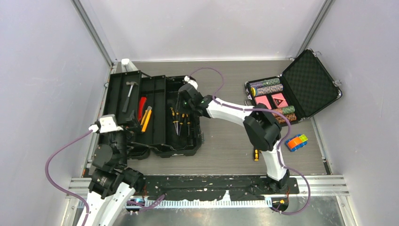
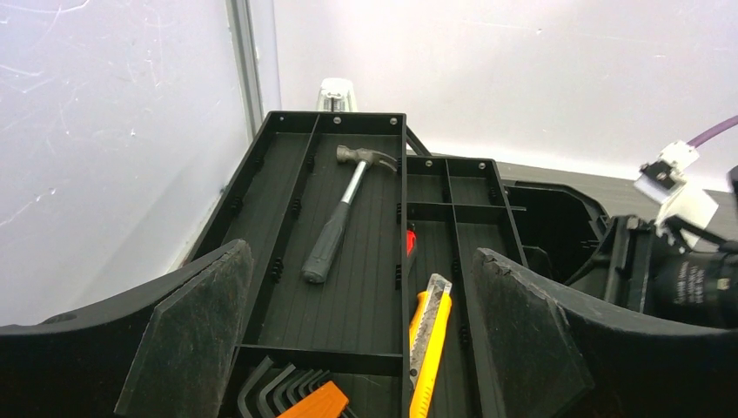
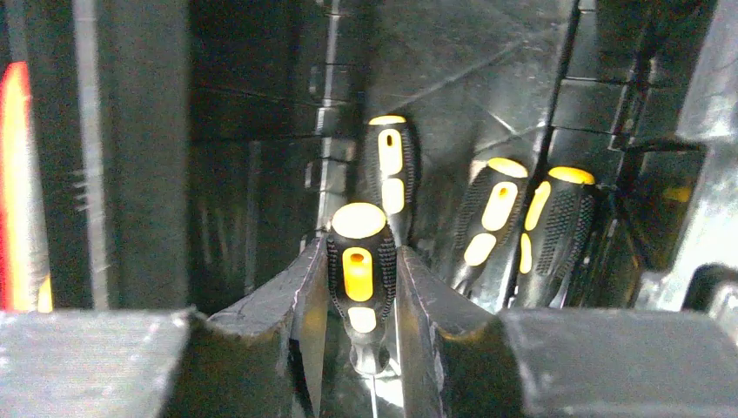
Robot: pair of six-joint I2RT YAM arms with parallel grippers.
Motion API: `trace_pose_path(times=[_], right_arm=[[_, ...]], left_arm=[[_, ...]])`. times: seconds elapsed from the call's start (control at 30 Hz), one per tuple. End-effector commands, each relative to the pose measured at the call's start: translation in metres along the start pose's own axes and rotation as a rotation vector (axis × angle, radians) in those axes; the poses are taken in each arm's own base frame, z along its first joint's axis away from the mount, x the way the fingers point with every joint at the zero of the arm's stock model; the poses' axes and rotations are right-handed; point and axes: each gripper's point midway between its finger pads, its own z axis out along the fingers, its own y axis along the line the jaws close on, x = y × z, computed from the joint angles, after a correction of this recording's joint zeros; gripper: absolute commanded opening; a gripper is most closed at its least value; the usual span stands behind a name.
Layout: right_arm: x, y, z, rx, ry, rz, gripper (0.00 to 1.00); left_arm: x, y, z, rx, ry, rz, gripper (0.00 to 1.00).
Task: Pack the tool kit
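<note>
- Leftmost, the left gripper [image 2: 358, 261] hangs with its jaws wide apart and nothing between them, at the near end of the side tray of the toolbox [image 1: 188, 148], which stands open on the left half of the table [image 1: 226, 141].
- Next, a hammer [image 2: 344, 218] lies slantwise in that tray, head toward the far wall; hex keys [image 2: 283, 387] sit at the near end.
- Just right of it – red pliers [image 1: 141, 108] and a yellow knife [image 2: 431, 340], side by side in the narrower tray.
- Then the right gripper [image 3: 359, 261] is down in the toolbox's main well, clamped on the handle of one screwdriver [image 3: 358, 226]; three more screwdrivers [image 3: 492, 218] are just beside it.
- Farther right, well apart – an open case [image 1: 308, 84] of poker chips and a coloured toy car.
</note>
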Motion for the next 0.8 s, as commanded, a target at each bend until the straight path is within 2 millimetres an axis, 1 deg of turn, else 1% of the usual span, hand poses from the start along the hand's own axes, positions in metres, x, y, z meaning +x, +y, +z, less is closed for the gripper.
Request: trace_pose_path(times=[0.0, 0.03, 0.07, 0.1, 0.13, 0.17, 0.2, 0.23, 0.33, 0.4, 0.5, 0.53, 0.57, 0.6, 0.63, 0.67, 0.73, 0.77], right_arm=[[-0.037, 0.019, 0.008, -0.002, -0.153, 0.058, 0.21], [-0.041, 0.02, 0.009, 0.005, -0.166, 0.058, 0.23], [-0.039, 0.016, 0.015, 0.019, -0.163, 0.05, 0.26], [-0.042, 0.018, 0.015, 0.021, -0.168, 0.046, 0.28], [-0.041, 0.015, 0.019, 0.032, -0.165, 0.033, 0.31], [-0.045, 0.019, 0.018, 0.029, -0.17, 0.028, 0.33], [-0.044, 0.017, 0.02, 0.038, -0.165, 0.018, 0.4], [-0.048, 0.02, 0.018, 0.033, -0.17, 0.012, 0.44], [-0.055, 0.023, 0.01, 0.036, -0.181, -0.024, 0.46], [-0.06, 0.026, 0.0, 0.034, -0.193, -0.05, 0.48], [-0.064, 0.031, -0.017, 0.015, -0.188, -0.089, 0.52], [-0.062, 0.029, -0.02, 0.016, -0.18, -0.098, 0.52], [-0.067, 0.036, -0.032, -0.004, -0.189, -0.113, 0.53], [-0.065, 0.032, -0.037, 0.001, -0.181, -0.125, 0.53], [-0.072, 0.037, -0.052, -0.011, -0.201, -0.147, 0.53], [-0.068, 0.03, -0.057, 0.005, -0.192, -0.166, 0.53], [-0.082, 0.027, -0.091, 0.017, -0.229, -0.207, 0.54], [-0.08, 0.016, -0.099, 0.05, -0.222, -0.241, 0.54]], left_arm=[[-0.018, 0.001, 0.0, 0.0, -0.063, -0.039, 0.97], [-0.017, 0.001, 0.0, 0.0, -0.061, -0.037, 0.97], [-0.017, 0.001, 0.0, 0.0, -0.062, -0.038, 0.97], [-0.018, 0.001, -0.001, -0.001, -0.064, -0.037, 0.97], [-0.018, 0.001, -0.001, -0.001, -0.064, -0.037, 0.97], [-0.018, 0.001, -0.001, -0.001, -0.065, -0.036, 0.97], [-0.018, 0.002, -0.001, -0.001, -0.065, -0.036, 0.97], [-0.019, 0.002, -0.001, -0.002, -0.068, -0.037, 0.97], [-0.019, 0.002, -0.002, -0.004, -0.07, -0.037, 0.97], [-0.02, 0.003, -0.002, -0.004, -0.071, -0.037, 0.97], [-0.02, 0.002, -0.002, -0.002, -0.072, -0.038, 0.97], [-0.02, 0.002, -0.002, -0.002, -0.072, -0.038, 0.97], [-0.02, 0.002, -0.002, -0.002, -0.072, -0.038, 0.97], [-0.02, 0.003, -0.002, -0.004, -0.072, -0.038, 0.97], [-0.019, 0.003, -0.002, -0.004, -0.071, -0.036, 0.97], [-0.02, 0.003, -0.003, -0.006, -0.072, -0.038, 0.97], [-0.02, 0.003, -0.003, -0.006, -0.074, -0.039, 0.97], [-0.02, 0.003, -0.003, -0.006, -0.075, -0.041, 0.97]])
